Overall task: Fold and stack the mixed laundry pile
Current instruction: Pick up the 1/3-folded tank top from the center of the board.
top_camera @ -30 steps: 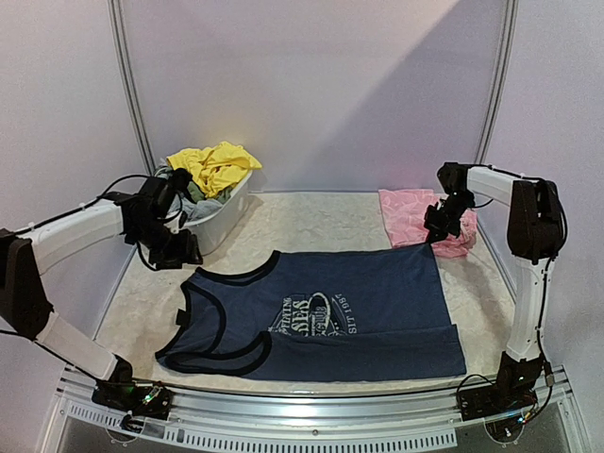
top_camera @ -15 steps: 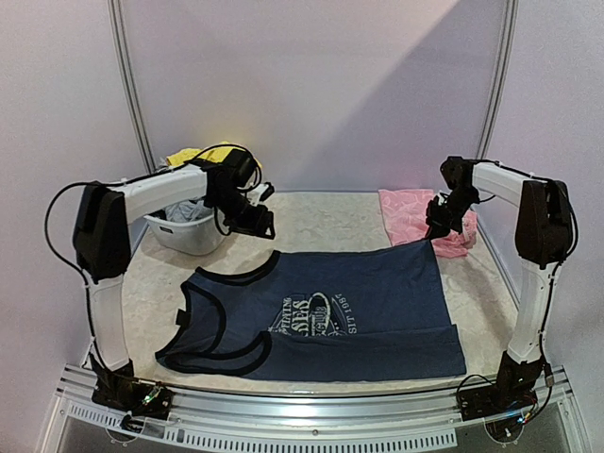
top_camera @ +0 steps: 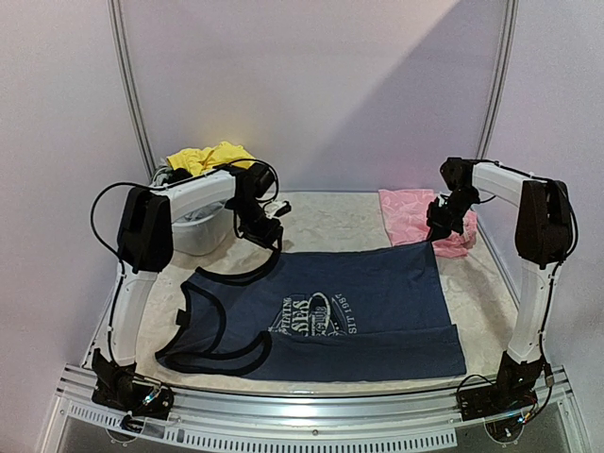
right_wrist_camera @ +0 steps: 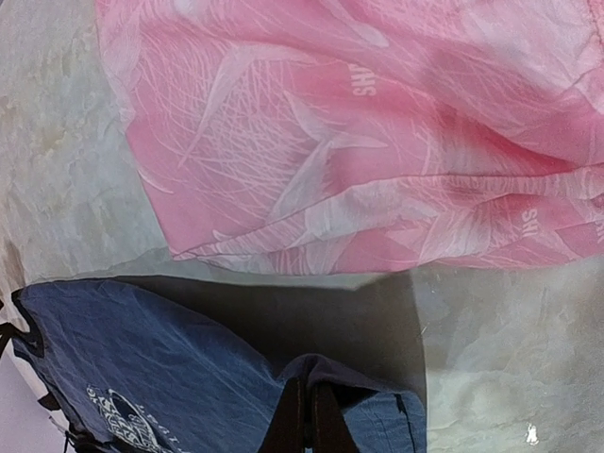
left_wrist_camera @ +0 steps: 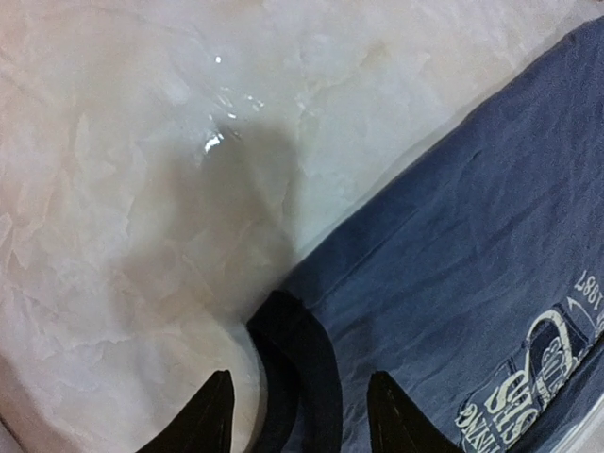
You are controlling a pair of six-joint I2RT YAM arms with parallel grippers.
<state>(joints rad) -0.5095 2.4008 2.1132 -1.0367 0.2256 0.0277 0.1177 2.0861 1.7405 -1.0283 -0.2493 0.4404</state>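
Spreading over most of the table, the tank top lies flat and face up, reaching from under the left claw across to the right claw. The pink piece sits just beyond the right claw, and the tub with the yellow piece heaped on it is now just left of the left claw.

And there's the change: a second ago the left claw was back by the tub, and now it has swung over to the top's far shoulder. The right claw hasn't budged, and the top hasn't shifted either. To me that reads as a two-handed lift or fold of the far edge about to start, with the near side already folded in.

The overhead view gives the layout but hides both sets of fingers. The left wrist view settles one: the left claw stands about half open, holding nothing, with its tips either side of the dark strap and bare table ahead. The right wrist view settles the other: the right claw is pinched tight on a bunched navy corner, with the pink piece close ahead but not touching it.
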